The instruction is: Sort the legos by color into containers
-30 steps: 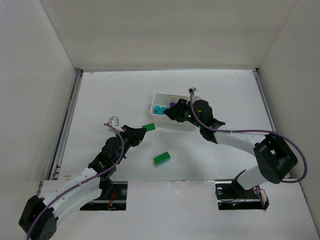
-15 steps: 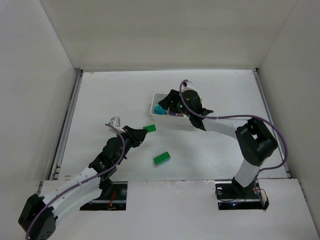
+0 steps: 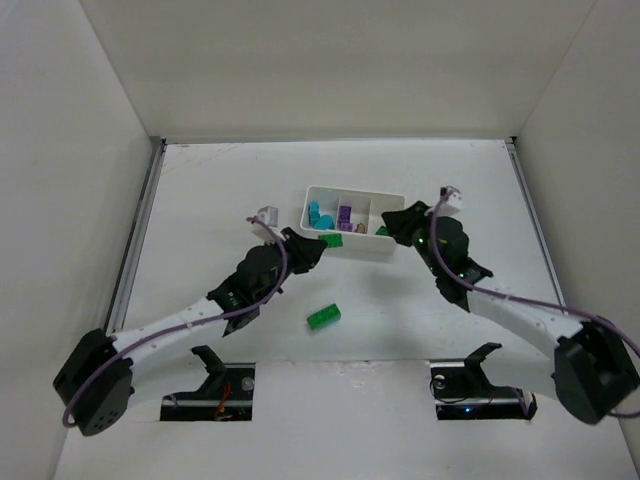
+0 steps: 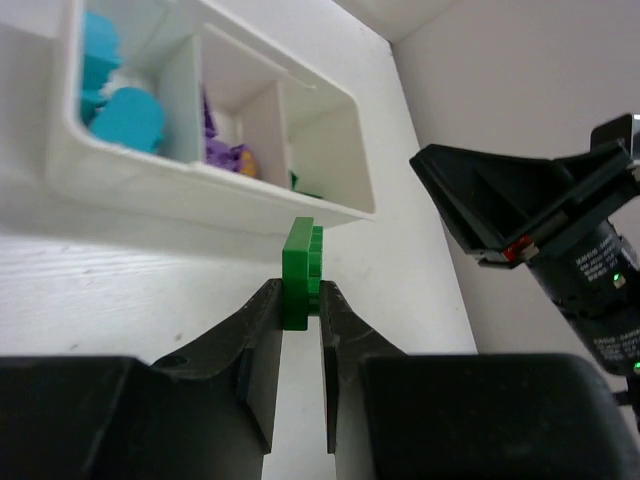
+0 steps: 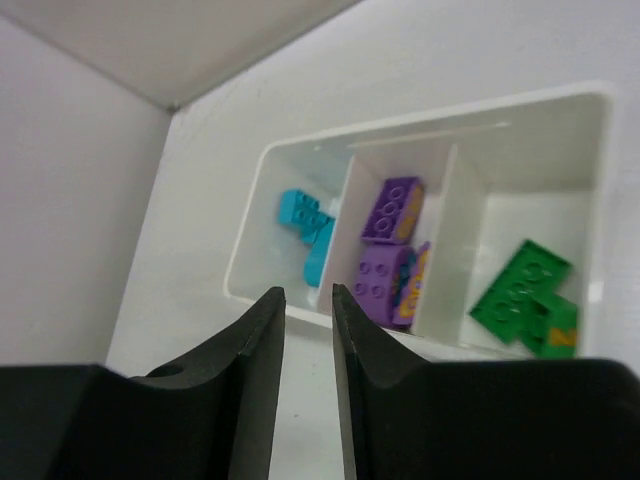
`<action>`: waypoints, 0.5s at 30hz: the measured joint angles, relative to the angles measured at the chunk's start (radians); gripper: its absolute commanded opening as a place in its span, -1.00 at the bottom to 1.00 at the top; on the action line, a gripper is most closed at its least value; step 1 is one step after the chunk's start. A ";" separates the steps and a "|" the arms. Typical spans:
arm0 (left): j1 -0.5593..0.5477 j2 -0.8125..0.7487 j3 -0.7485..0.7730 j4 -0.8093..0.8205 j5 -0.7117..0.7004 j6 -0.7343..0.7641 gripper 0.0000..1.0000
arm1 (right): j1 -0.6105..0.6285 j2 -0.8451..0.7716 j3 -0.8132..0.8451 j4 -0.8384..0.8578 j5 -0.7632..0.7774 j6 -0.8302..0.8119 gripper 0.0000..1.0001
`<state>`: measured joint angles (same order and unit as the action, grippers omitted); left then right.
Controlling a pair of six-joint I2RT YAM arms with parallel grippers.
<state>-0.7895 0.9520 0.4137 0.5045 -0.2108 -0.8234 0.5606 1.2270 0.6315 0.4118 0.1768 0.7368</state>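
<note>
The white tray (image 3: 355, 190) holds cyan bricks (image 3: 318, 217) in its left compartment, purple bricks (image 3: 345, 215) in the middle and a green brick (image 3: 382, 231) in the right. My left gripper (image 3: 315, 243) is shut on a green brick (image 4: 299, 262) and holds it just in front of the tray's near wall (image 4: 180, 190). My right gripper (image 3: 392, 228) sits at the tray's right end with its jaws slightly apart and empty (image 5: 308, 292). Another green brick (image 3: 323, 317) lies loose on the table, nearer the arms.
In the right wrist view the tray (image 5: 440, 110) shows cyan (image 5: 308, 225), purple (image 5: 388, 245) and green (image 5: 525, 295) bricks apart in their compartments. The right gripper's black body (image 4: 520, 210) stands close to the right of the left gripper. White walls enclose the table.
My left arm has carried the green brick up and right to the tray's front wall. My right gripper has drawn back from over the tray to its right end.
</note>
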 measured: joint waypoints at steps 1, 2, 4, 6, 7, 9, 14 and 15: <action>-0.016 0.047 0.036 0.013 0.001 0.010 -0.81 | -0.011 -0.060 -0.040 0.001 0.028 0.000 -0.42; -0.034 0.100 0.079 0.026 0.001 0.024 -0.81 | -0.022 -0.115 -0.076 0.000 0.052 0.000 -0.42; -0.064 0.206 0.169 0.044 0.000 0.058 -0.81 | -0.048 -0.217 -0.145 -0.007 0.100 0.001 -0.35; -0.084 0.322 0.271 0.053 -0.001 0.095 -0.81 | -0.076 -0.289 -0.201 -0.011 0.142 0.006 -0.29; -0.087 0.375 0.319 0.056 -0.001 0.113 -0.81 | -0.088 -0.318 -0.229 -0.012 0.160 0.011 -0.26; -0.085 0.468 0.401 0.060 -0.003 0.142 -0.81 | -0.110 -0.348 -0.274 -0.013 0.190 0.026 -0.17; -0.066 0.679 0.590 0.051 0.000 0.188 -0.80 | -0.129 -0.336 -0.307 -0.021 0.209 0.050 -0.10; -0.063 0.713 0.619 0.046 0.000 0.194 -0.80 | -0.129 -0.335 -0.307 -0.021 0.208 0.052 -0.09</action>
<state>-0.8524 1.6646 1.0328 0.5503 -0.2108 -0.6292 0.4316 0.8925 0.3241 0.3912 0.3851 0.7887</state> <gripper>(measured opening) 0.152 0.449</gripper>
